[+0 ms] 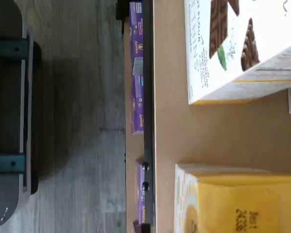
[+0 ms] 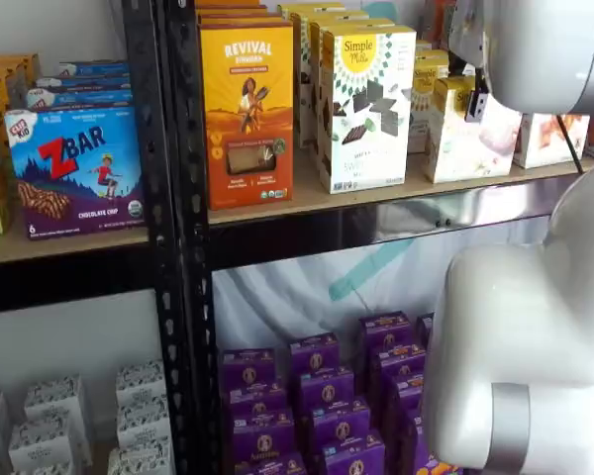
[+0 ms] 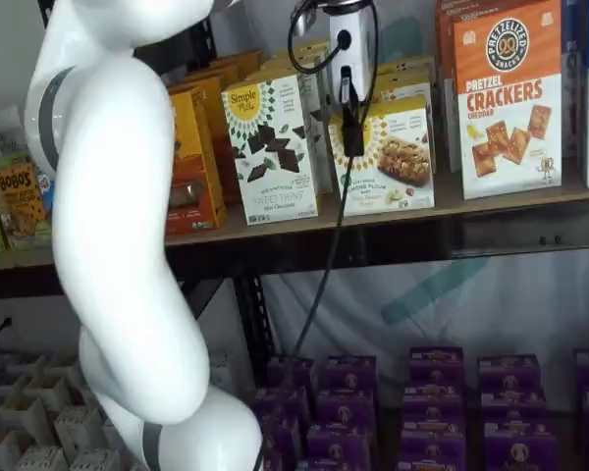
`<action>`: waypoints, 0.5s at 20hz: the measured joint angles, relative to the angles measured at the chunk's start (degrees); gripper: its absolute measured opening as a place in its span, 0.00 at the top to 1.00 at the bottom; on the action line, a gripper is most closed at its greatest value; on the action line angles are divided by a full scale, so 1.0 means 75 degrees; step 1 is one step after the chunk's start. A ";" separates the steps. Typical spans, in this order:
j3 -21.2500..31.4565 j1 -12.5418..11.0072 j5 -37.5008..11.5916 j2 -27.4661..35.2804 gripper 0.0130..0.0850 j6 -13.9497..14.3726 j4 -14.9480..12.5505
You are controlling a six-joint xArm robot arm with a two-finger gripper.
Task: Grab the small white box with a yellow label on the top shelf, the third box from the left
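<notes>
Black perforated uprights frame the top shelf [image 3: 491, 208], where boxes face outward for picking. We see the small white box [image 3: 393, 157] right of the taller chocolate box [image 3: 272, 147]; the gripper [image 3: 352, 126] hangs before it, jaws side-on, so we cannot tell their opening.

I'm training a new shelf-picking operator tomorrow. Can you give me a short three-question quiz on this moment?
1. True or false: the small white box stands on the top shelf, not yet lifted.
2. Which box is its neighbour on the side away from the gripper cable: A) the taller white Simple Mills box, B) the pretzel crackers box, C) a purple box?
3. Fill in: on the level below, the boxes are ____ in colour.

Key: 1 true; 2 B; 3 purple.
</notes>
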 joint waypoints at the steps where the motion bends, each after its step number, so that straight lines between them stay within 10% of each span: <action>1: 0.0012 0.0005 -0.0006 -0.0011 0.39 0.0004 -0.0005; 10: 0.0056 -0.0001 0.0009 -0.0055 0.56 0.0011 0.0065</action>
